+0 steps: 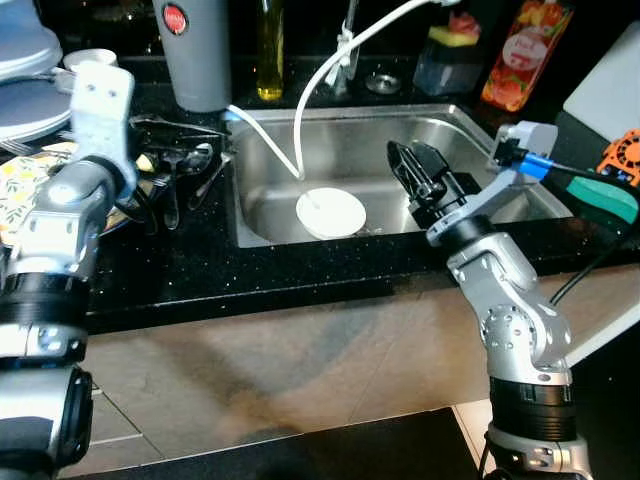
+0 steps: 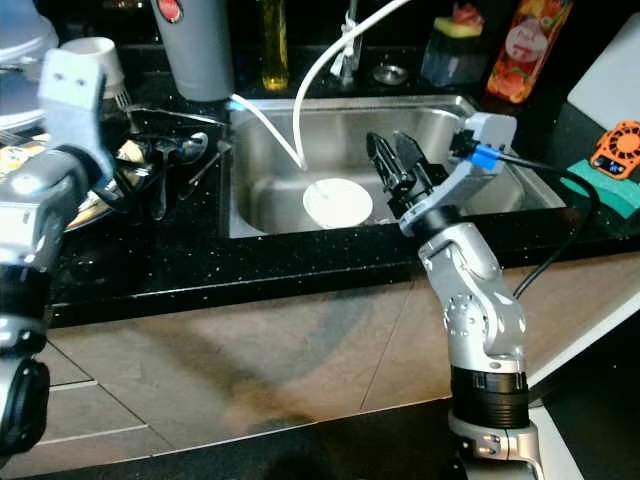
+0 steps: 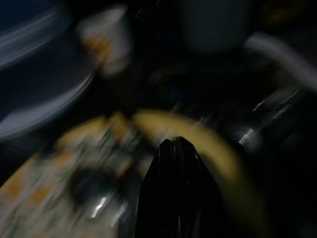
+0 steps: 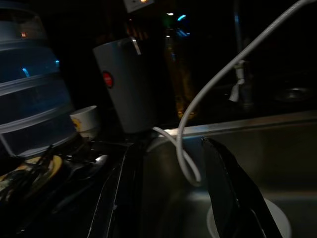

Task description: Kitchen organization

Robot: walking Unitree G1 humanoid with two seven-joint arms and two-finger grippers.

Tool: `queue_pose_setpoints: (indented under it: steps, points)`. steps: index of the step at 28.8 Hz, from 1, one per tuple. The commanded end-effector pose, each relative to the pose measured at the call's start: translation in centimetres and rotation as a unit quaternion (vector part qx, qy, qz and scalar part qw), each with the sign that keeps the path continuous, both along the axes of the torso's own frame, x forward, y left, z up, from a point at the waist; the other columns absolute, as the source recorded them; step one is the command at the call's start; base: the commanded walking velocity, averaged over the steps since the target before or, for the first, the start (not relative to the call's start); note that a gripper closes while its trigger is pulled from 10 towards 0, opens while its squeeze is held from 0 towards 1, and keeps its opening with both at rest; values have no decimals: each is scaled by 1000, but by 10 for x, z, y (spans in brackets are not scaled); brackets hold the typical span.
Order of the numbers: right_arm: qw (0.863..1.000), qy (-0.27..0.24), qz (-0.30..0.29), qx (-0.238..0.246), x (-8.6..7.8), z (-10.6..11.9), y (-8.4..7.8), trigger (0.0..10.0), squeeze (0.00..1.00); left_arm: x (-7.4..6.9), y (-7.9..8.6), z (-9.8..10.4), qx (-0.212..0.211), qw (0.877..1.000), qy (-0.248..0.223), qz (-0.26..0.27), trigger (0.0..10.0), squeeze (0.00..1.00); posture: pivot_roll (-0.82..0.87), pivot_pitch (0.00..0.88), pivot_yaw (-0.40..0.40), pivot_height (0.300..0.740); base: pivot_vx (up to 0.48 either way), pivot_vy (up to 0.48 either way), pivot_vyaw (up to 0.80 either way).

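A white plate lies on the bottom of the steel sink, under the end of a white hose. My right gripper hovers open over the sink's right half, just right of the plate, with nothing between its fingers. My left arm reaches over the black counter on the left, above a yellow-rimmed floral plate and a pile of dark utensils. The left gripper looks shut, its fingers pressed together above the floral plate in the blurred left wrist view.
Behind the sink stand a grey canister, an oil bottle, a tap, a sponge holder and a red juice bottle. Stacked plates and a white cup sit far left. A green cloth lies right.
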State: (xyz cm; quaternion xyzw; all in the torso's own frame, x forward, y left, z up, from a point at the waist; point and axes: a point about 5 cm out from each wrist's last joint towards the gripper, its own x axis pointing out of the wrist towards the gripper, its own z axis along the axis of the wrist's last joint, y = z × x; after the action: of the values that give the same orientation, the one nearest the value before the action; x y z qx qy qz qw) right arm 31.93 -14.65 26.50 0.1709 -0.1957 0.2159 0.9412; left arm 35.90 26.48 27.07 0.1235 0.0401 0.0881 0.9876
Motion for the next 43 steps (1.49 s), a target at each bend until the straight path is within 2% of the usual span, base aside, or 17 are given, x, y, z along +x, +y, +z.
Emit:
queue_pose_setpoints:
  steps: [1,5,8,10,13,16,17,22,23,25,30,33,37,38,39,40,43]
  points:
    - [1000,-3,3,-2,1,0,2,10000,0,-7,6,-3,10,999,34,28,10000,0,99,75,-22,740,0,0,0]
    - [1000,1,7,1,4,-2,3,10000,0,-26,19,5,31,996,58,65,10000,0,126,86,-32,740,0,0,0]
    - [1000,2,9,1,4,-2,4,10000,0,-30,20,6,32,995,59,68,10000,0,126,86,-32,740,0,0,0]
    - [1000,4,14,2,5,-3,6,10000,0,-41,26,5,22,995,68,75,10000,0,139,95,-34,740,0,0,0]
    - [1000,5,17,3,5,-4,8,10000,0,-50,31,5,22,993,74,89,10000,0,147,101,-37,740,0,0,0]
    - [1000,8,21,8,5,-6,9,10000,0,-54,32,5,-22,992,93,81,10000,0,149,108,-32,740,0,0,0]
    - [1000,9,21,8,5,-6,10,10000,0,-56,31,5,-35,991,100,78,10000,1000,149,109,-31,740,0,0,0]
    - [1000,10,20,12,5,-7,8,10000,0,-58,31,7,-37,990,110,79,10000,1000,149,110,-30,740,0,0,0]
    - [1000,11,19,13,5,-8,8,10000,0,-58,31,6,-53,989,117,72,10000,0,152,117,-32,740,0,0,0]
    - [1000,13,18,15,5,-8,7,10000,0,-56,32,4,-71,988,124,65,10000,0,151,117,-33,740,0,0,0]
    - [1000,13,21,16,5,-8,8,10000,0,-49,34,-3,-86,986,134,48,10000,0,148,120,-41,740,0,0,0]
    - [999,13,25,16,5,-8,10,10000,0,-42,36,-13,-116,981,153,36,10000,0,131,121,-33,740,0,0,0]
    - [1000,12,22,17,2,-7,8,10000,0,-45,37,-22,-137,975,172,35,10000,0,129,124,-33,740,0,0,0]
    - [1000,13,21,17,2,-8,7,10000,0,-46,38,-27,-147,972,180,35,5451,0,133,126,-34,740,0,0,0]
    - [1000,15,19,18,2,-9,6,10000,0,-47,38,-30,-150,970,188,33,3569,0,133,126,-34,740,0,0,0]
    - [1000,15,19,18,2,-9,6,10000,0,-48,38,-33,-155,968,194,31,0,0,133,128,-34,740,0,0,0]
    - [999,14,22,19,3,-8,7,10000,0,-48,37,-35,-156,967,198,26,0,0,135,130,-35,740,0,0,0]
